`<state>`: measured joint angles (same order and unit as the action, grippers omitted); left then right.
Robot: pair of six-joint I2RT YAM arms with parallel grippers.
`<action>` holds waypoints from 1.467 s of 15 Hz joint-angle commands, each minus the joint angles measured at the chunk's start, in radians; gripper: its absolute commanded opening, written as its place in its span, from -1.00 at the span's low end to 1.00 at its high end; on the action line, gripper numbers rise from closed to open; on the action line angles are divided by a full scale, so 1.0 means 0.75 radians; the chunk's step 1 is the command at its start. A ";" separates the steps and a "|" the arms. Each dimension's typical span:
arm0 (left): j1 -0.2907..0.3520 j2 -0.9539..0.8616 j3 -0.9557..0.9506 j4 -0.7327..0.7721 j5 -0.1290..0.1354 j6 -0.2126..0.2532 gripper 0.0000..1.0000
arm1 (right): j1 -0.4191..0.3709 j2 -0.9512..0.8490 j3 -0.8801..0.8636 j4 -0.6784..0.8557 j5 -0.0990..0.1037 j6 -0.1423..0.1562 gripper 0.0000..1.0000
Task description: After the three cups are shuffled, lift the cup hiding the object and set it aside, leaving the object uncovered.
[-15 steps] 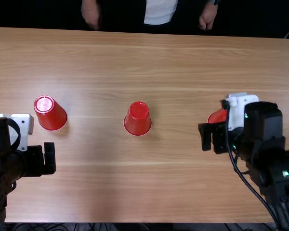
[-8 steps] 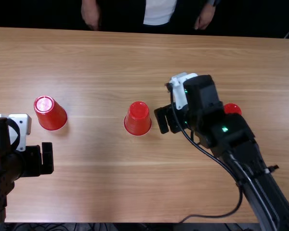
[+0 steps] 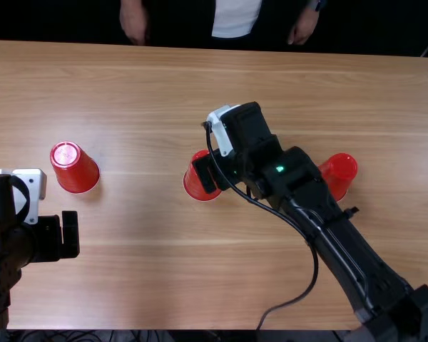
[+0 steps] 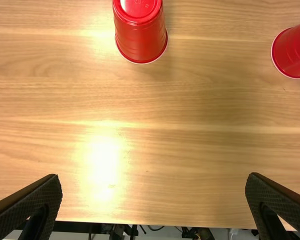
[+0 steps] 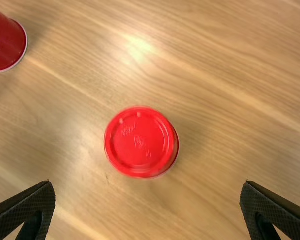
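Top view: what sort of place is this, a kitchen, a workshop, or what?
Probably a robotics lab bench: left arm and right arm at a wooden table, with upside-down red cups set out: left cup, middle cup, right cup.

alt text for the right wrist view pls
An upside-down red cup stands on the wooden table, seen from almost straight above and roughly centred between the open right gripper's two black fingers. A second red cup stands apart from it, partly cut off by the frame.

Bright overhead light w/ glare on table [image 4: 102, 160], soft shadows.
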<state>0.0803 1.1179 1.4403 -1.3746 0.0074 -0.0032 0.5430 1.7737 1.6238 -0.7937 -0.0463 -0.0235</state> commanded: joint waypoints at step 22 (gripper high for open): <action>0.007 -0.069 -0.100 -0.023 -0.010 0.004 1.00 | 0.047 0.411 0.113 0.031 -0.004 0.014 0.30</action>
<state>0.0803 1.0760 1.3849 -1.3926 0.0063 -0.0036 0.5632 2.0624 1.6829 -0.7704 -0.0517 -0.0208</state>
